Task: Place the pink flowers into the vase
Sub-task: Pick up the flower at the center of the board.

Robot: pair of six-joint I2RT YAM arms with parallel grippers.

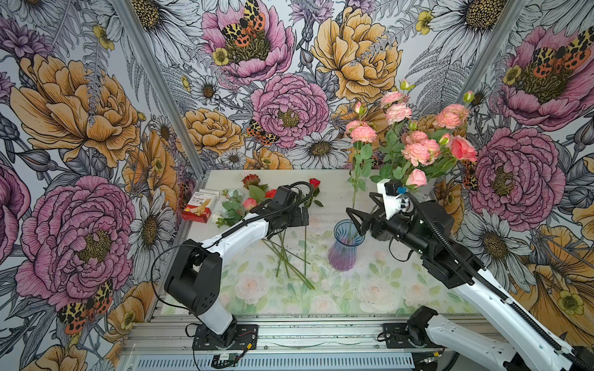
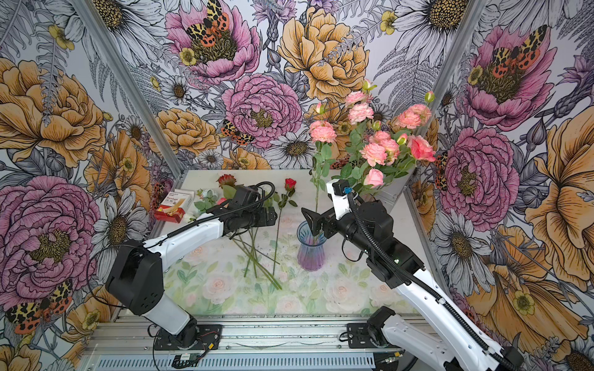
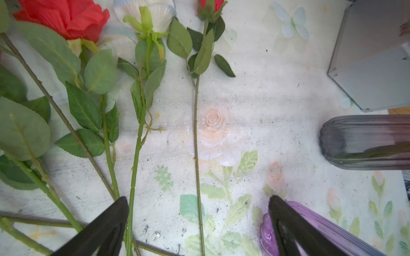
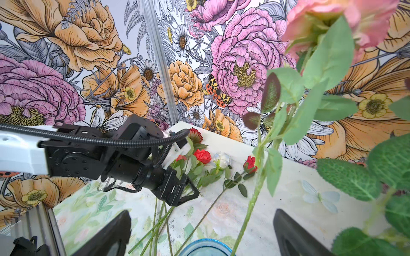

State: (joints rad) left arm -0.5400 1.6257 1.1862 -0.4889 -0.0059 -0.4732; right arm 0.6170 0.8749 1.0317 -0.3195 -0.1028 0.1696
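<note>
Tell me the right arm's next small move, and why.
Probably back the right gripper straight off the vase: its jaws are open and one pink flower already stands in the vase, stem between them. The other pink flowers wait bunched behind that arm.

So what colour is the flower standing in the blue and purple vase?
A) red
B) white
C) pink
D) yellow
C: the single green stem standing in the vase rises to a pink flower at its top, as both top views show.
</note>
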